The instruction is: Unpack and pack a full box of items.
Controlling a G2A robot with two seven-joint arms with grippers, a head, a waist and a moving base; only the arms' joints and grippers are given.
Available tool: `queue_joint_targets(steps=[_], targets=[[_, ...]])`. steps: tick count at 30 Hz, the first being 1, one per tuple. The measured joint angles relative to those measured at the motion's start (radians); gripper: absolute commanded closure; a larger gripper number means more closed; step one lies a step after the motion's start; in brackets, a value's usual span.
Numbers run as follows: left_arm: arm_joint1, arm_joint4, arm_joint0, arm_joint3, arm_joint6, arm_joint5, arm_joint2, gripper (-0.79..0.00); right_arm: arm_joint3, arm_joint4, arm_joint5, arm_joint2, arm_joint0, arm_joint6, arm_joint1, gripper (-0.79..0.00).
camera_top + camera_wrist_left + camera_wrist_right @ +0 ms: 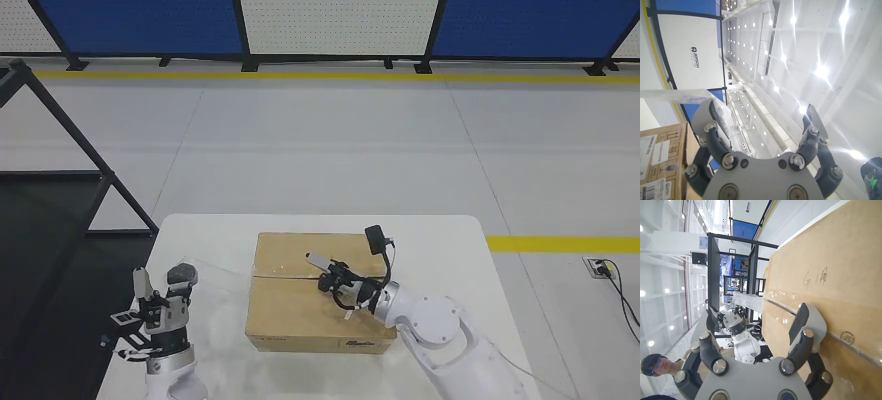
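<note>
A closed brown cardboard box sits in the middle of the white table, with glossy tape along its top seam. My right gripper lies over the box top, open, one fingertip resting beside the seam. My left gripper stands left of the box, pointing upward and open. A clear strip of tape clings to one of its finger pads. In the right wrist view the strip runs from the end of the box toward the left gripper.
The white table has bare surface behind and on both sides of the box. A black metal frame stands off the table's left side. The box's labelled side wall is close beside my left gripper.
</note>
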Motion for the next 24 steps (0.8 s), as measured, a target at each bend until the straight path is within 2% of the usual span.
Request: queue_joint_targets(steps=[7, 24], targets=[[-0.018, 0.051, -0.017, 0.022, 0.096, 0.018, 0.003, -0.785, -0.004, -0.001, -0.02, 0.008, -0.004, -0.01, -0.004, -0.785], [-0.054, 0.219, -0.031, -0.012, 0.193, 0.0, 0.022, -0.785, 0.029, 0.014, 0.011, 0.007, 0.003, -0.019, -0.017, -0.785]])
